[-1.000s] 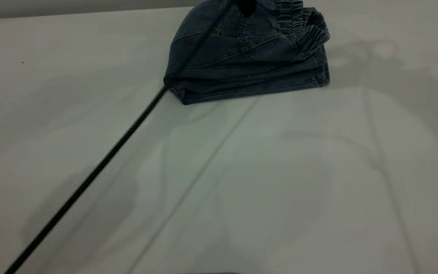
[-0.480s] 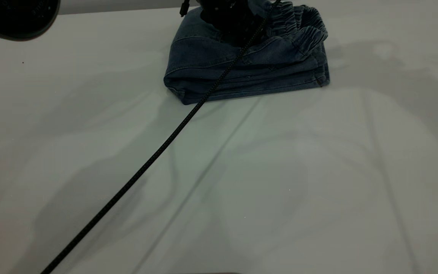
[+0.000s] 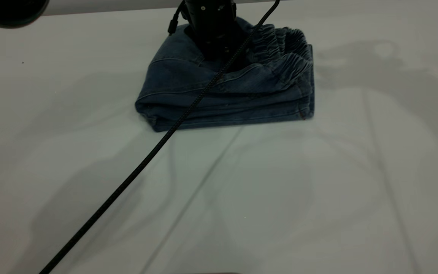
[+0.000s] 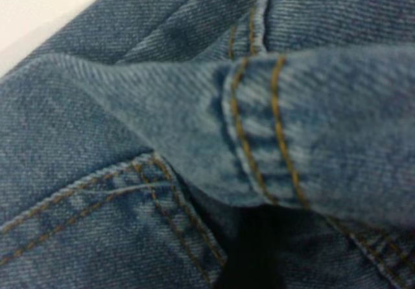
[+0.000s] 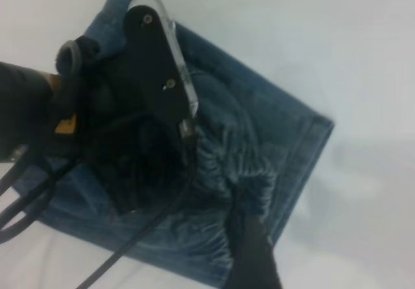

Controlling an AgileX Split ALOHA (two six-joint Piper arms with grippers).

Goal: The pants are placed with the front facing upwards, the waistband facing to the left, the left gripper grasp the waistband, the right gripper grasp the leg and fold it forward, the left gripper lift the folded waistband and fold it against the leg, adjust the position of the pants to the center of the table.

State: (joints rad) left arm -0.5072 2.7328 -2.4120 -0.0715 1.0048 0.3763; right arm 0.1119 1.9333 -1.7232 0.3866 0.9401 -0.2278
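Observation:
The blue denim pants [image 3: 188,95] lie folded into a thick stack at the far middle of the white table [image 3: 280,190]. Their ruffled waistband [image 3: 285,49] is on top at the stack's right. My left gripper [image 3: 211,34] is pressed down into the top of the stack, its tip buried in denim. Its wrist view is filled by the pants [image 4: 130,140], with a tan-stitched fold raised close to the camera. My right gripper [image 5: 251,243] hangs above the pants [image 5: 285,140] near the waistband [image 5: 243,166] and touches nothing; it is out of the exterior view.
A thick black cable [image 3: 135,175] runs from the left gripper diagonally across the pants and table to the near left corner. A dark rounded shape [image 3: 10,11] sits at the far left edge. Faint creases cross the table.
The left gripper came down onto the folded pants. The stack then slid toward the near side and to the left with the gripper on it, and the cable hardly moved.

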